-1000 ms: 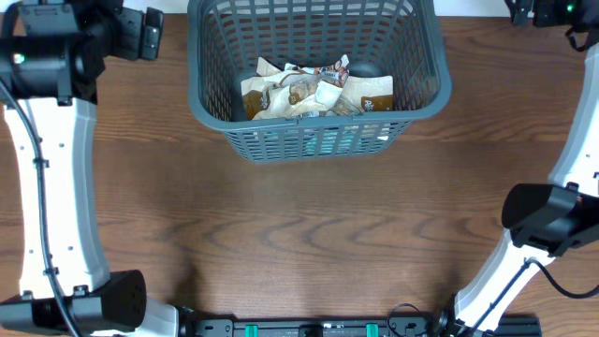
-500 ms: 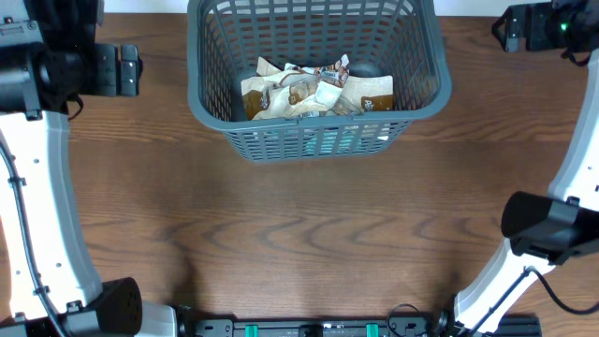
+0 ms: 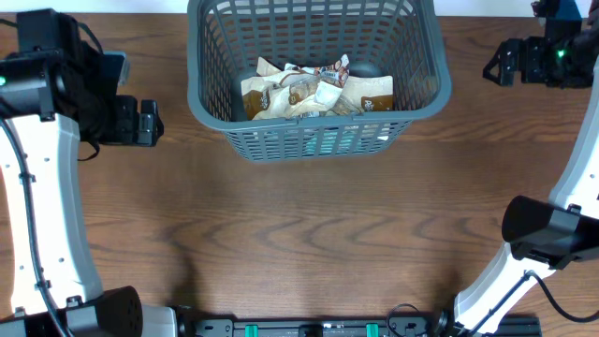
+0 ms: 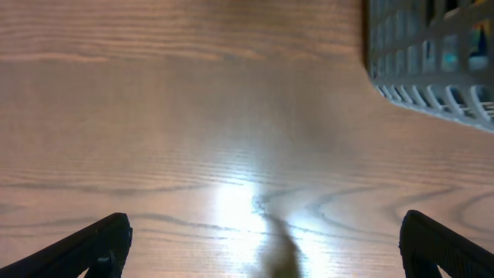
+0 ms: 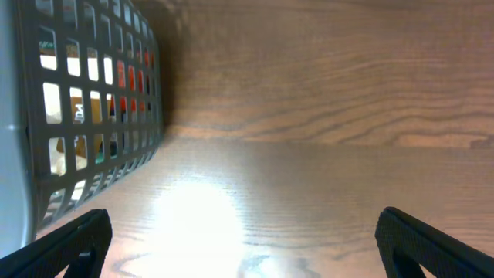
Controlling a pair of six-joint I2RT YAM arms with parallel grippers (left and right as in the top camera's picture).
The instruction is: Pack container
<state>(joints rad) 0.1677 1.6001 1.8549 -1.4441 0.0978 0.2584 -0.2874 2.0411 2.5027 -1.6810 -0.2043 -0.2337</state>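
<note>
The container (image 3: 211,112), a large dark grey lattice basket, stands at the top middle of the wooden table with several brown and white food packets (image 3: 314,92) lying in its bottom. My left gripper (image 3: 150,123) hangs to the container's left, open, with nothing between its fingers. On the container's right, my right gripper (image 3: 496,64) is also open and empty. A corner of the container (image 4: 432,69) appears at the top right of the left wrist view. The container's slotted wall (image 5: 85,116) fills the left side of the right wrist view.
Bare wooden table (image 3: 309,234) stretches in front of the container. The white arm links (image 3: 47,206) run down the left edge and another white arm (image 3: 552,234) rises at the right edge.
Both grippers have moved down the picture toward the near side, away from the table's far corners. The left one has hardly moved sideways. Both stay open.
</note>
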